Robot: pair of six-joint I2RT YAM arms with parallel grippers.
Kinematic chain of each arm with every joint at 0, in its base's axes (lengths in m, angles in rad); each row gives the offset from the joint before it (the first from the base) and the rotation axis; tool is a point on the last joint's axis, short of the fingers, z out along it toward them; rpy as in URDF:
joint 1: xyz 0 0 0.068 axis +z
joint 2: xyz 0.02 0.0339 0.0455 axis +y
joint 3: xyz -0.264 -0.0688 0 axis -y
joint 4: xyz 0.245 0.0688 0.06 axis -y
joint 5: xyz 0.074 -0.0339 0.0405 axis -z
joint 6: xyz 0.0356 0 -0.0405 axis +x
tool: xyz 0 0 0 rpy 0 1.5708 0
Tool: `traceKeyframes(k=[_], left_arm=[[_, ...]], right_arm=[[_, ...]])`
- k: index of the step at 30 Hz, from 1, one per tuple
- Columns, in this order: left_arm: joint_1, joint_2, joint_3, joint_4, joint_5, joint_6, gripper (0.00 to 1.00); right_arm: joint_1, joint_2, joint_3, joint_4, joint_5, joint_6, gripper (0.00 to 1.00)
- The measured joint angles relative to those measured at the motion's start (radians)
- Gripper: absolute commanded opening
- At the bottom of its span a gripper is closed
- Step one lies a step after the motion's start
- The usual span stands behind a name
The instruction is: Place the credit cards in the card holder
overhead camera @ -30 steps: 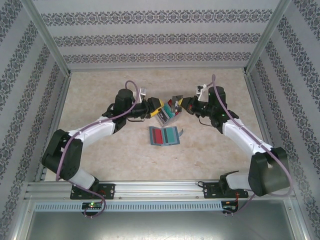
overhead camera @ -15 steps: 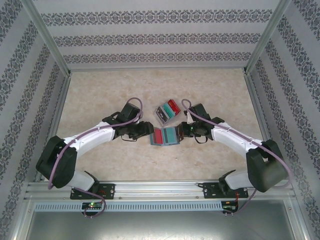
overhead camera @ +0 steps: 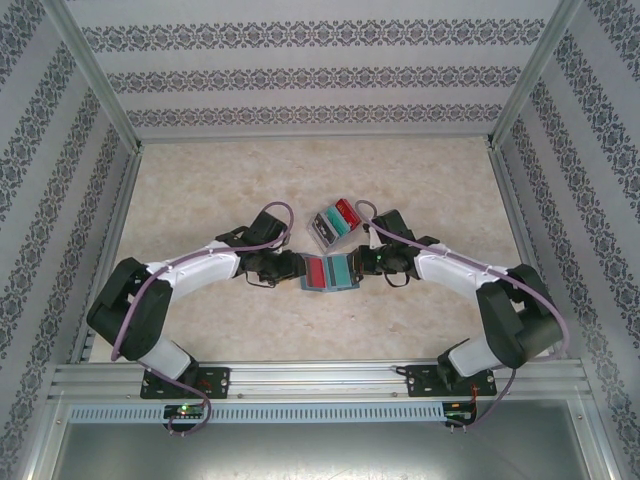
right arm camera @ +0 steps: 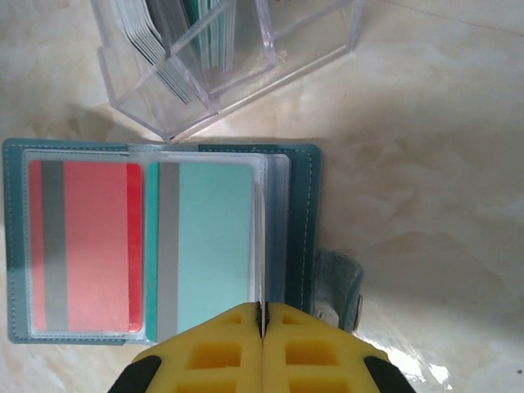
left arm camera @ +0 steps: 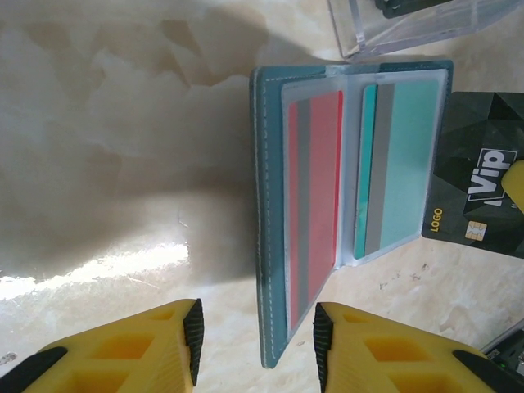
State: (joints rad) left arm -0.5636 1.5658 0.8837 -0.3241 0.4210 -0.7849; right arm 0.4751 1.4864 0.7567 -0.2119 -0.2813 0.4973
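The card holder [overhead camera: 345, 287], a teal-blue wallet, lies open on the table with a red card [right arm camera: 90, 246] and a teal card [right arm camera: 213, 246] in its clear sleeves. My left gripper [left arm camera: 258, 340] is open and straddles the near corner of the wallet's left cover [left arm camera: 268, 205] without touching it. My right gripper [right arm camera: 262, 309] is shut on a black credit card [left arm camera: 479, 172]. From the right wrist this card is a thin line, edge-on [right arm camera: 260, 246], above the sleeve beside the teal card. From above, the left gripper [overhead camera: 297, 268] and right gripper [overhead camera: 362, 262] flank the wallet.
A clear plastic box [overhead camera: 335, 222] holding more cards stands just behind the wallet, close to both wrists. The wallet's strap with a snap [right arm camera: 337, 278] sticks out on its right side. Patterned walls ring the table.
Both arms have come down from the clear box to the wallet, the left to its left edge, the right to its right side. The left jaws have narrowed a little.
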Motion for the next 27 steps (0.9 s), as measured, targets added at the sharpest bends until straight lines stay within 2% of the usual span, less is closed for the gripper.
traceKeyframes(k=[6, 12, 19, 27], left_arm=[[0.0, 0.049, 0.005, 0.002, 0.019, 0.013, 0.24], [0.0, 0.084, 0.01, 0.002, 0.023, 0.036, 0.05], [0.0, 0.109, 0.011, 0.001, 0.018, 0.045, 0.0], [-0.009, 0.109, 0.011, 0.002, 0.018, 0.045, 0.0]], right_arm=[[0.001, 0.016, 0.0, 0.007, 0.005, -0.005, 0.0], [0.001, 0.071, 0.004, 0.054, -0.019, 0.001, 0.0], [0.007, 0.054, 0.005, 0.084, -0.06, 0.024, 0.0], [0.005, -0.013, 0.008, 0.024, -0.027, 0.007, 0.0]])
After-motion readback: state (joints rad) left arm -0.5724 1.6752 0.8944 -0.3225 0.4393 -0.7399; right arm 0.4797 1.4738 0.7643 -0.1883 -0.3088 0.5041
